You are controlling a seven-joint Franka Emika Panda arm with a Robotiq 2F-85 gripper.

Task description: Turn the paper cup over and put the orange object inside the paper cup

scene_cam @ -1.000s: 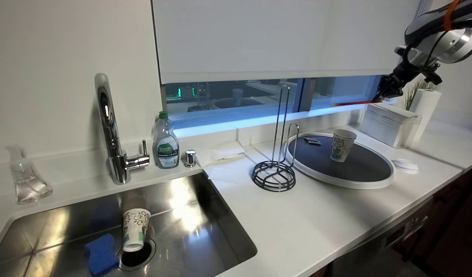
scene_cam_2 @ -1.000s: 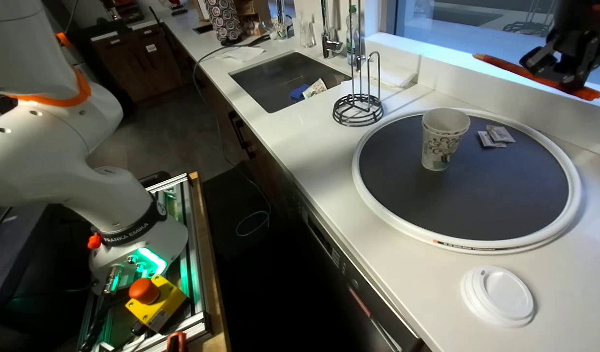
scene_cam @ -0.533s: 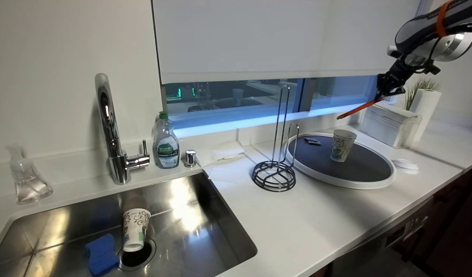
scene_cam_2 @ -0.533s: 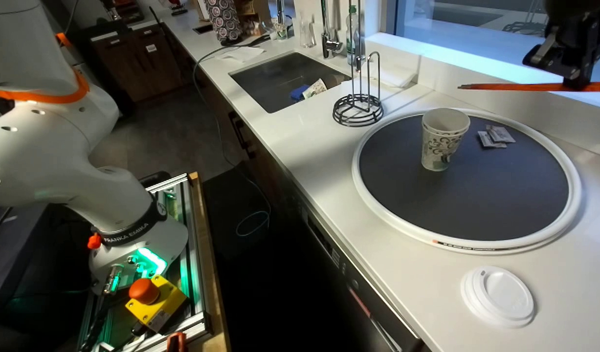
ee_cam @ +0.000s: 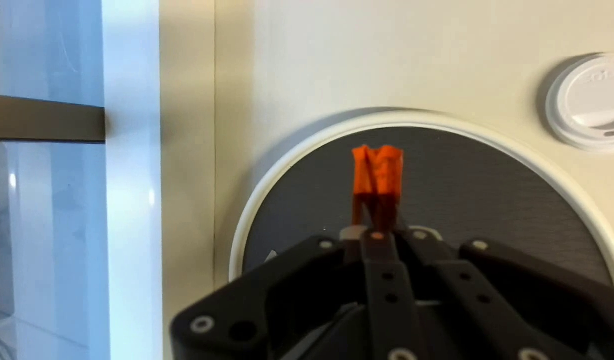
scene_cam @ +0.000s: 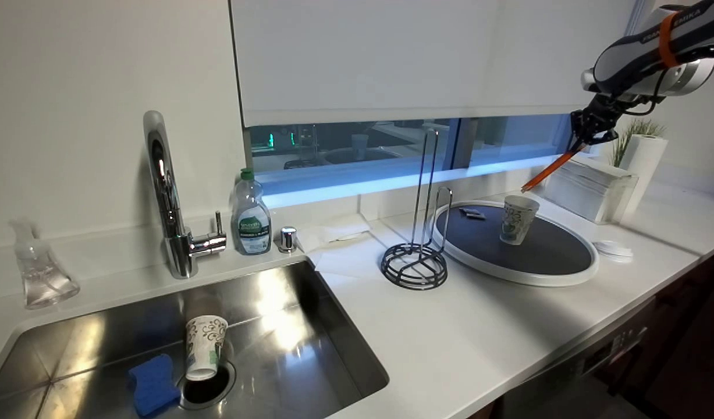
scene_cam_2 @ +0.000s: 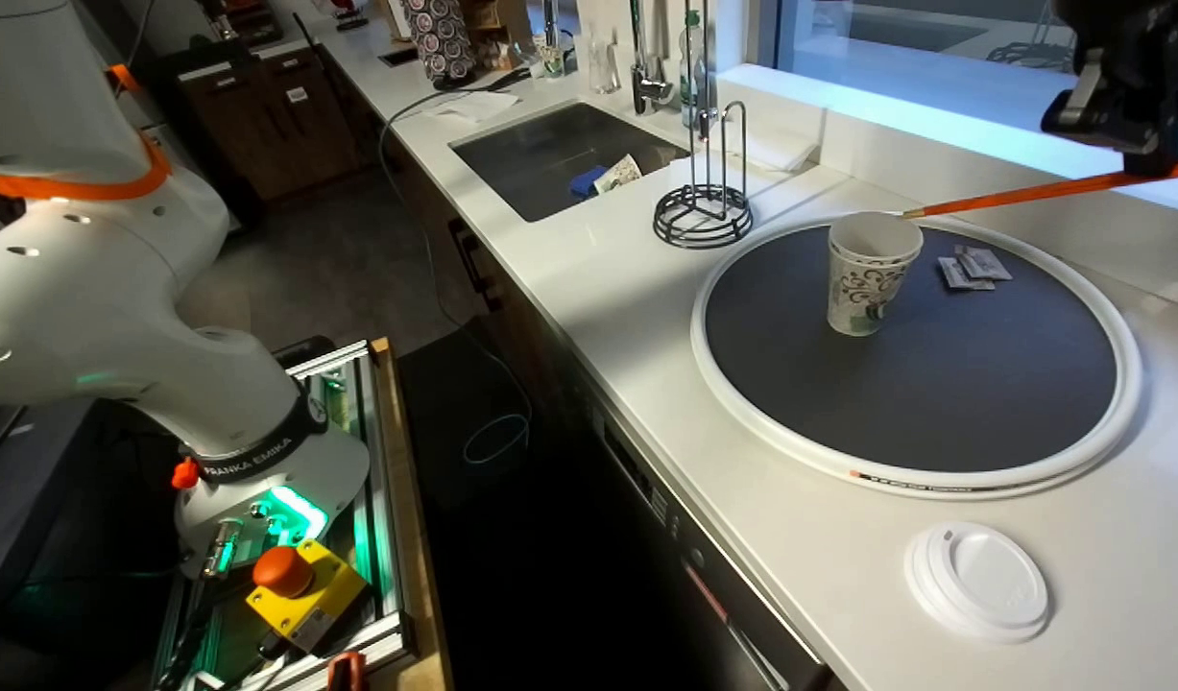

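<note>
The paper cup stands upright, mouth up, on the round dark tray; scroll patterns cover its side and a second rim line shows under its lip. My gripper is shut on the orange object, a long thin orange stick that slants down towards the cup. In an exterior view the stick's tip sits just above the cup's back rim; contact with the rim cannot be told. The wrist view shows the stick's near end poking out past the fingertips, while the cup is hidden there by the gripper.
Small packets lie on the tray behind the cup. White lids rest on the counter in front. A tall wire holder stands beside the tray, a napkin stack behind it. Another patterned cup lies in the sink.
The stick has tilted from roughly level to pointing downward, its tip dropping towards the cup's mouth. My gripper has turned and shifted slightly, keeping its hold. The cup has stayed put.
</note>
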